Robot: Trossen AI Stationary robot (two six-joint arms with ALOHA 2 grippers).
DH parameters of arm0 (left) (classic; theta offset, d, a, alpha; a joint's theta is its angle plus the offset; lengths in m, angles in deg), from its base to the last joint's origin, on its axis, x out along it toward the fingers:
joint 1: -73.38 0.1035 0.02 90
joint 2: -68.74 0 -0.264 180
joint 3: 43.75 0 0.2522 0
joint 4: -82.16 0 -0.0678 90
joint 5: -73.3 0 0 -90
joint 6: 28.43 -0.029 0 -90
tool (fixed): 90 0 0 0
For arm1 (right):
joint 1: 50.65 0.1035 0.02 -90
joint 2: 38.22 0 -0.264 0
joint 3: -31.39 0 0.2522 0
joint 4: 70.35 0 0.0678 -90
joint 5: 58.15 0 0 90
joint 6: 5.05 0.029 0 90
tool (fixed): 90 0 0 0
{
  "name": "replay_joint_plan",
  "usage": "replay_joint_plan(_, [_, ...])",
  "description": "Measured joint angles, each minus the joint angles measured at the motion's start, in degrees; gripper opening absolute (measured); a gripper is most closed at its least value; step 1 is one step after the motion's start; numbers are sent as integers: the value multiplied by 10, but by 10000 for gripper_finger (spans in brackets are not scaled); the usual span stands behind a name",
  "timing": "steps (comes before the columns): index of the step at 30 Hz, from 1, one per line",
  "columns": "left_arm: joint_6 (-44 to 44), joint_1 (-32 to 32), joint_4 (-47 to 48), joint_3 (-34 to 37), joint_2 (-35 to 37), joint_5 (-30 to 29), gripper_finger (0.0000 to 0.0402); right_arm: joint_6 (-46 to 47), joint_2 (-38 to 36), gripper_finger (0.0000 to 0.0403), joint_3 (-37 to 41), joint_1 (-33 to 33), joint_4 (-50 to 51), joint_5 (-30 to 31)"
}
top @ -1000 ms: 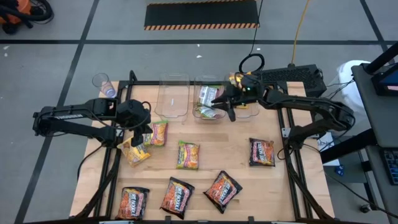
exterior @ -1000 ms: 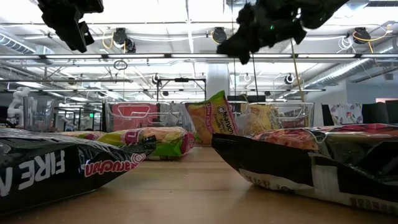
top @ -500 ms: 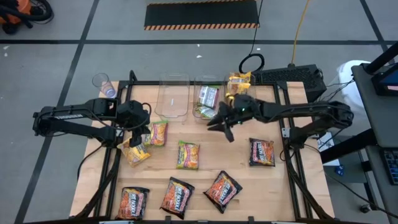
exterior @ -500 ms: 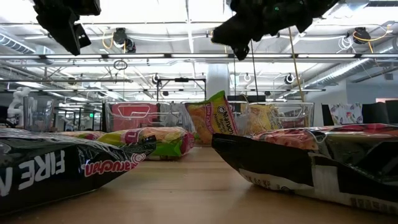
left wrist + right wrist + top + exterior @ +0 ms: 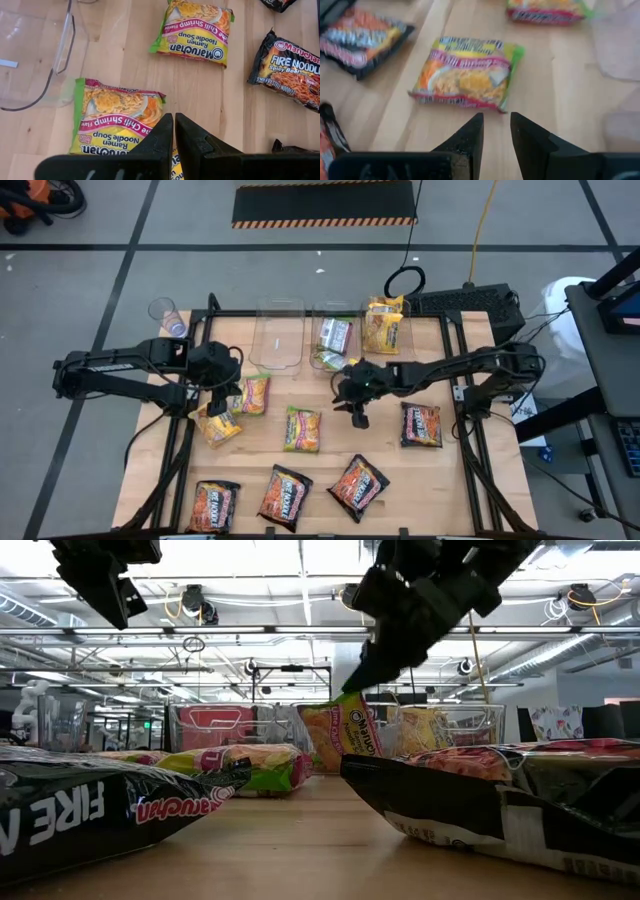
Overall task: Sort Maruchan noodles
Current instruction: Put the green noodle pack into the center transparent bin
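Observation:
Ramen packets lie flat on the wooden table. One green-edged packet (image 5: pixel 302 429) (image 5: pixel 467 73) is in the middle and another (image 5: pixel 252 393) (image 5: pixel 117 117) lies left of it. A yellow-orange packet (image 5: pixel 215 424) sits beside that one. Several dark packets (image 5: pixel 358 485) lie toward the near edge, and one more (image 5: pixel 421 424) is at the right. My right gripper (image 5: pixel 358 417) (image 5: pixel 496 127) hangs open above the table, up and to the right of the middle green-edged packet. My left gripper (image 5: pixel 227 394) (image 5: pixel 173 131) hovers shut and empty above the left green-edged and yellow-orange packets.
Three clear bins stand along the far edge. The left bin (image 5: pixel 277 340) holds nothing, the middle bin (image 5: pixel 318 352) holds a green-edged packet and the right bin (image 5: pixel 404 340) holds yellow-orange packets. A clear cup (image 5: pixel 166 315) stands beyond the far-left corner. Bare wood shows between the packets.
My right gripper has left the space above the middle bin. It has travelled toward the near edge and a little left, and has come down toward the middle green-edged packet. The packets have stayed where they were.

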Motion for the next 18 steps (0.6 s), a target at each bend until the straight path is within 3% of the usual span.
replay_joint_plan(10, [4, 0, 0, 0, 0, 0, 24, -95, 89, 93, 0, 8, -14, 1])
replay_joint_plan(18, [5, 0, 0, 0, 0, 0, 24, -156, 110, 93, 0, 13, -86, 29])
